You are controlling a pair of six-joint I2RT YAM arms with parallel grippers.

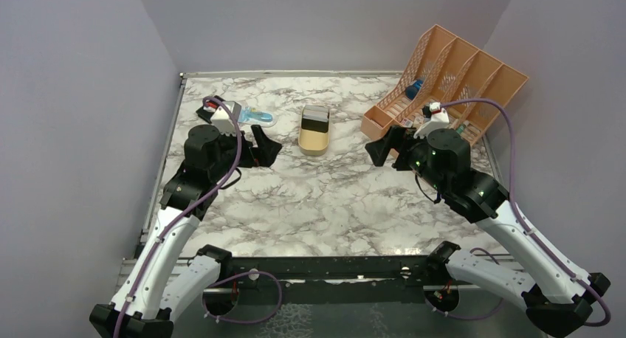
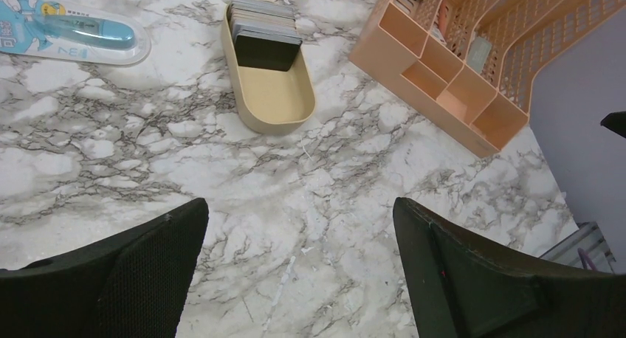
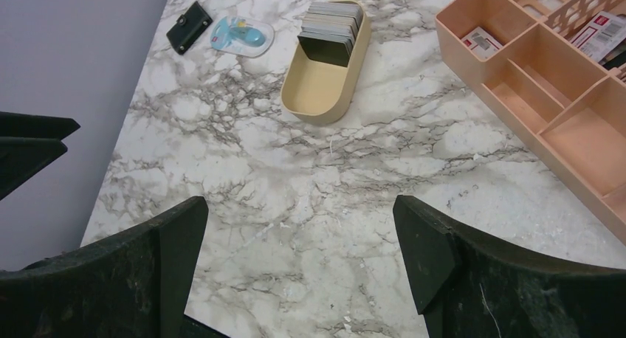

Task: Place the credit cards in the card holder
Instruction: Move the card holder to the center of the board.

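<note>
The credit cards (image 1: 315, 115) stand as a stack of thin grey cards in the far end of an open gold tin (image 1: 314, 149) at the table's middle back. They also show in the left wrist view (image 2: 262, 21) and the right wrist view (image 3: 334, 22). The card holder (image 3: 189, 26), a small flat black wallet, lies shut near the far left edge, partly hidden behind the left arm in the top view (image 1: 202, 114). My left gripper (image 1: 264, 147) is open and empty left of the tin. My right gripper (image 1: 379, 147) is open and empty right of it.
A blue item in a clear blister pack (image 1: 256, 116) lies between the card holder and the tin. An orange multi-slot desk organizer (image 1: 450, 80) with small items stands at the back right, just behind the right gripper. Grey walls close in on both sides.
</note>
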